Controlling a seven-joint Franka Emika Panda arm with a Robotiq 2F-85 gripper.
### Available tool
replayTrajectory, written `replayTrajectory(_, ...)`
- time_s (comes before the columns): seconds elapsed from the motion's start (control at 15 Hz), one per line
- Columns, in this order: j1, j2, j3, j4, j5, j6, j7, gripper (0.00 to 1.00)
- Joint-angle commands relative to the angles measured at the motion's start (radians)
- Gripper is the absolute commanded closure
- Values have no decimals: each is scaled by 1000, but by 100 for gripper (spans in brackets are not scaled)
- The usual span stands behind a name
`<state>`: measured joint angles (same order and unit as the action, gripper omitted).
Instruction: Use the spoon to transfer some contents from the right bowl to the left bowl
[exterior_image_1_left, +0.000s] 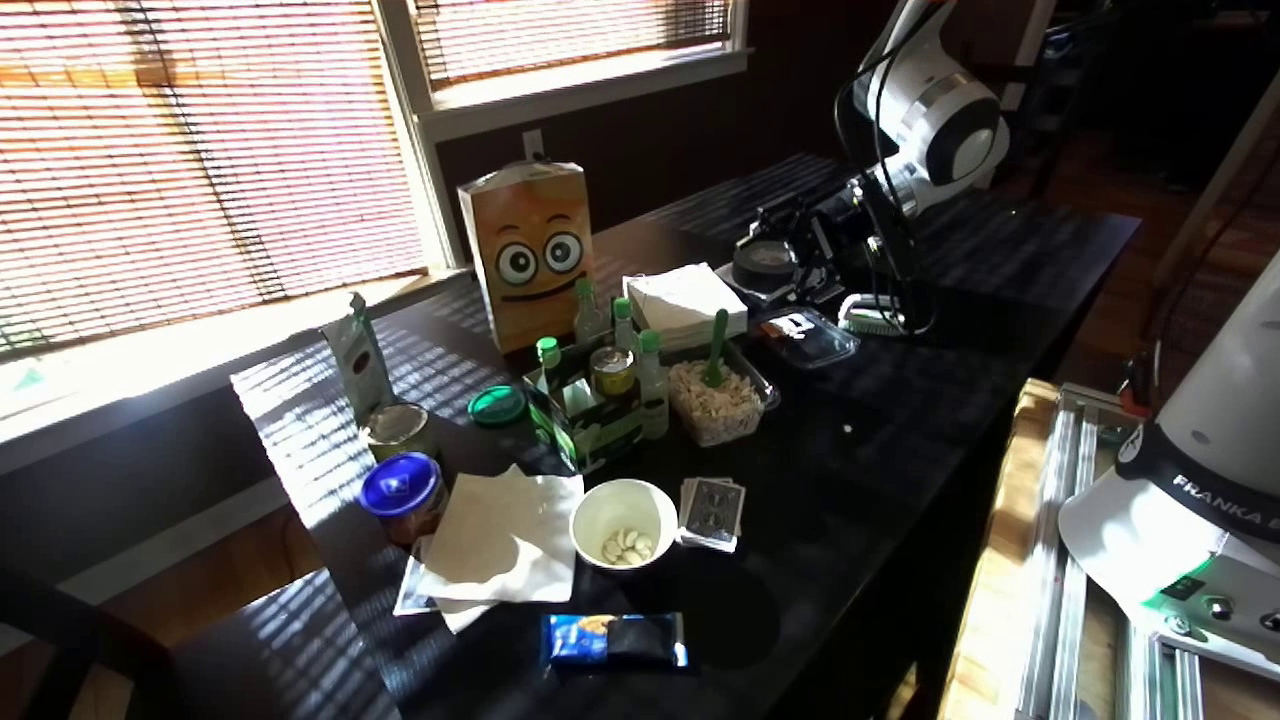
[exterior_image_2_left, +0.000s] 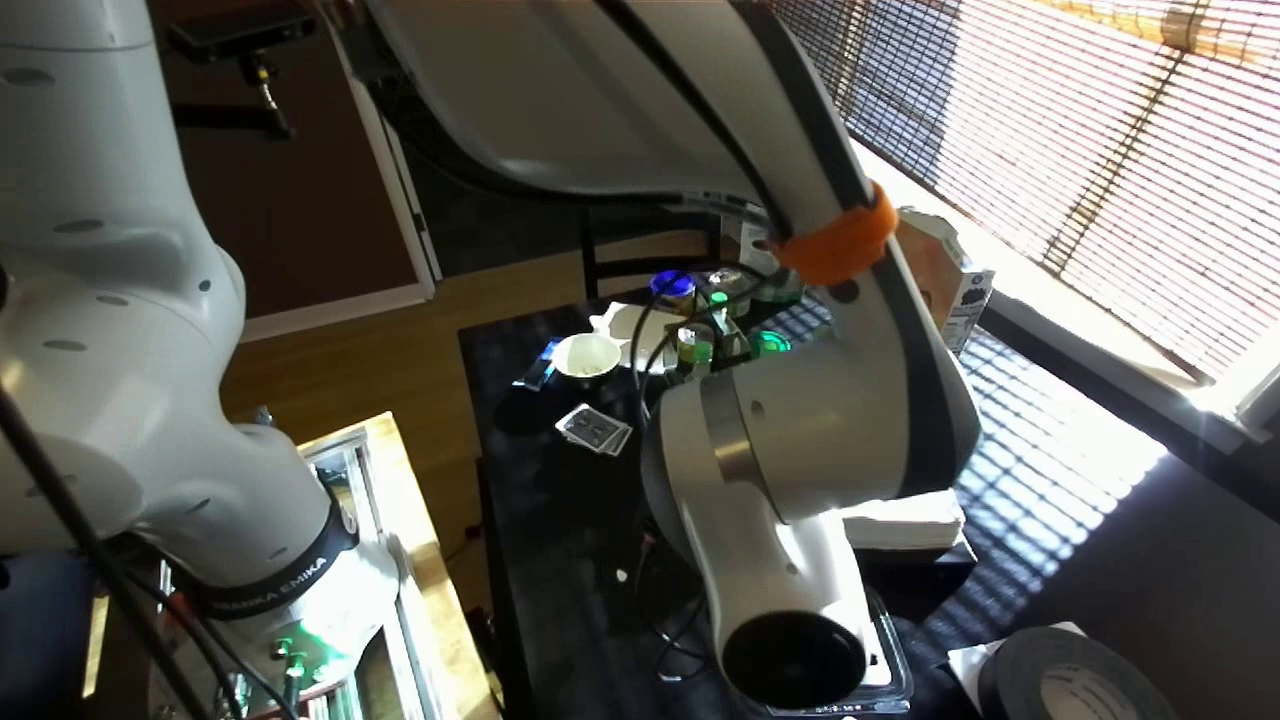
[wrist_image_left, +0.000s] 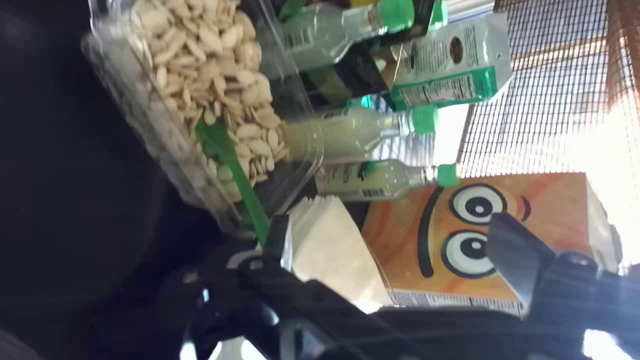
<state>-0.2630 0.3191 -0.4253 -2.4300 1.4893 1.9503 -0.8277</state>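
Observation:
A clear tub (exterior_image_1_left: 728, 432) full of pale tan seeds stands mid-table; it also shows in the wrist view (wrist_image_left: 150, 132). The green spoon (exterior_image_1_left: 718, 340) stands tilted in it, scoop down in the seeds. A round white bowl (exterior_image_1_left: 603, 510) with several seeds at its bottom stands left of the tub in an exterior view; it also shows in an exterior view (exterior_image_2_left: 588, 348), where the arm hides the tub. My gripper (exterior_image_1_left: 785, 252) is open and empty, above the table's back part. In the wrist view (wrist_image_left: 390, 240) the spoon's handle end passes behind one finger, outside the jaws.
A carrier of green-capped bottles (exterior_image_1_left: 648, 395) stands against the tub. Paper napkins (exterior_image_1_left: 685, 305), a clear plastic lid (exterior_image_1_left: 820, 345), a brush (exterior_image_1_left: 868, 315) and a black tape roll (exterior_image_2_left: 1040, 665) lie near the gripper. Cards (exterior_image_1_left: 712, 512) lie beside the white bowl. An orange box (exterior_image_1_left: 530, 275) stands behind.

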Motion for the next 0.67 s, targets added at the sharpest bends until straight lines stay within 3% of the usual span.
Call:
replayTrajectory(0.0,-77,165,55,140,111,-36,-128,0)
replayTrajectory(0.27,-74,268,87,223,116,16,-139,0)
replayTrajectory(0.4,-78,230,82,187,94,9,-122,0)
replayTrajectory(0.6,-75,268,89,216,94,14,-120,0)
